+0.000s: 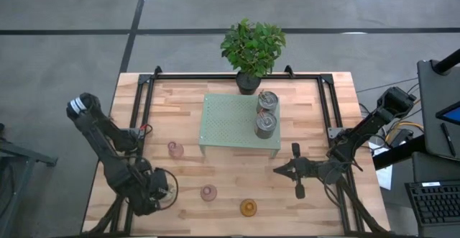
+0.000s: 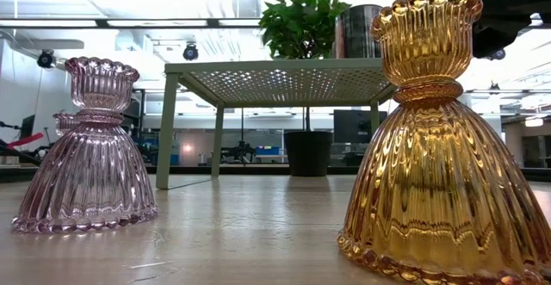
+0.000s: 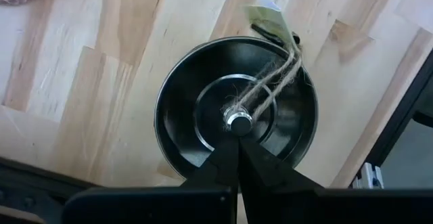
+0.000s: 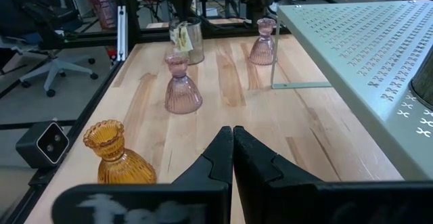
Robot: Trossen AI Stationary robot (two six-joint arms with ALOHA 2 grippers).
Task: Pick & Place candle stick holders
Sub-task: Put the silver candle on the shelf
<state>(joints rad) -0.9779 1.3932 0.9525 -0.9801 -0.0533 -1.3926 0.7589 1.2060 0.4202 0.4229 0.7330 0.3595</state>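
Pale wooden worktop (image 1: pixel 237 177) inside a black frame, with a green perforated shelf (image 1: pixel 230 121) at centre and a potted plant (image 1: pixel 251 47) at the far edge.

Holders: two silvery holders (image 1: pixel 266 114) stand touching on the shelf's right part. A third silvery holder (image 3: pixel 237 119) sits on the worktop near the front-left corner, directly under the left hand (image 1: pixel 154 188); a twine-tied tag hangs from its centre. Two pink glass holders (image 1: pixel 176 149) (image 1: pixel 208 193) stand on the worktop left of and in front of the shelf. The amber glass holder (image 1: pixel 248 208) stands near the front edge.

Hands: left hand fingers are together, tips at the metal holder's centre stud; whether they pinch it cannot be confirmed. Right hand (image 1: pixel 296 170) is held well above the worktop in front of the shelf's right corner, fingers shut, holding nothing.

Handling assessment: glass pieces are ribbed, bell-shaped, probably heavy for size, rigid, brittle and slick. Best hold appears to be the narrow waist below the fluted cup. The metal piece looks light and smooth; its rim or centre stud offers purchase.
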